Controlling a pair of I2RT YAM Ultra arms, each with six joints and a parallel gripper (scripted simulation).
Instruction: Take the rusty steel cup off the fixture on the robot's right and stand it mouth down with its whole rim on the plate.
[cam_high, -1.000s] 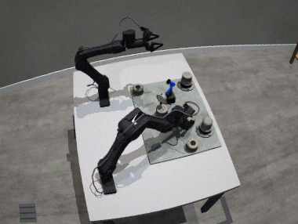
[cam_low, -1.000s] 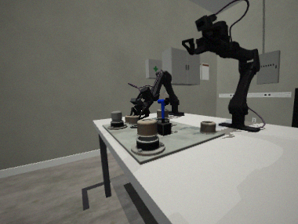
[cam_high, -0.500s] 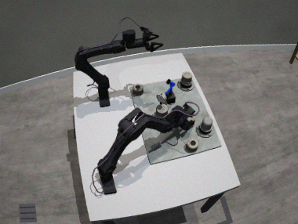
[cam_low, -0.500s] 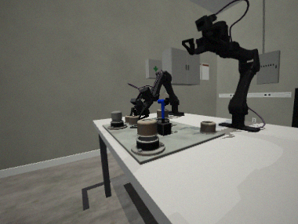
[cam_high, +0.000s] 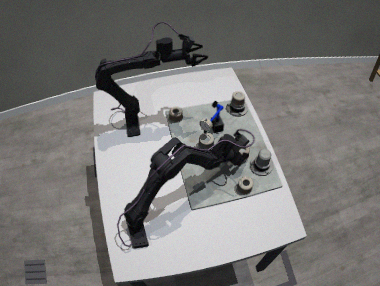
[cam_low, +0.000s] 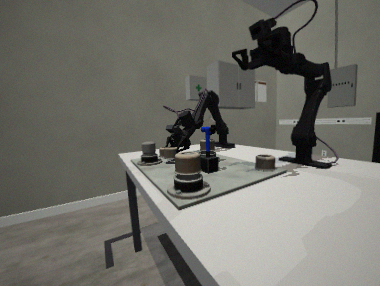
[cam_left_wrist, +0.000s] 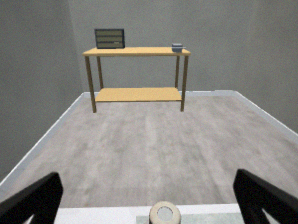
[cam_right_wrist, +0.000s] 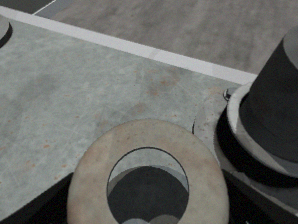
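Observation:
The rusty tan steel cup (cam_right_wrist: 90, 187) (cam_low: 167, 152) is held in my right gripper (cam_high: 243, 152), low over the grey-green plate (cam_high: 215, 198) (cam_low: 235, 181) (cam_right_wrist: 100, 95). In the right wrist view its upper face has a round hole, with fingers on both sides. Its lower rim is hidden, so I cannot tell whether it touches the plate. The fixture on the robot's right shows a grey post (cam_high: 263, 157) (cam_low: 149, 148) (cam_right_wrist: 280, 110) without a tan cup, just beside the held cup. My left gripper (cam_high: 203, 51) (cam_low: 240, 59) (cam_left_wrist: 148, 179) is open and empty, high above the table.
Another fixture carries a tan cup (cam_high: 238, 98) (cam_low: 188, 164) at the plate's other far corner. A tan piece (cam_high: 243, 186) stands near the held cup, another (cam_high: 175, 114) (cam_low: 265, 161) at the left arm's side. A blue upright (cam_high: 217, 114) (cam_low: 207, 141) on a black block stands mid-plate.

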